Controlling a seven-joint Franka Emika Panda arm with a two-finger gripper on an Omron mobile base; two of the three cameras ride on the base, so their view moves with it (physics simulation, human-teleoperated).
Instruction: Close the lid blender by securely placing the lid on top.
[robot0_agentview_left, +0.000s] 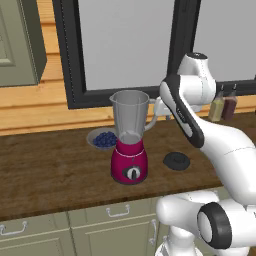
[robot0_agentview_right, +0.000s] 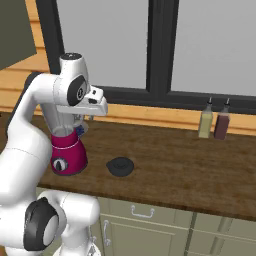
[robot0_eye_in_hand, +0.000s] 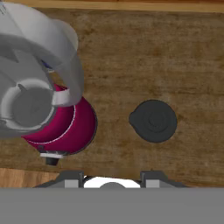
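Left base view: blender mid-counter, open top, lid flat on the wood at its 3 o'clock, blueberry bowl at 10.

Right base view: arm covers most of the jar; bottles far off at 2.

Hand view: gripper hangs high, jaws prob part-open w/ nothing between, lid at 3 o'clock.

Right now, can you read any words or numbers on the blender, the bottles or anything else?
No words or numbers can be read anywhere.
Magenta-red blender base: its round black-and-white knob carries only a white mark, no lettering.
Two small bottles by the window: no readable label.
Flat black round lid: plain.
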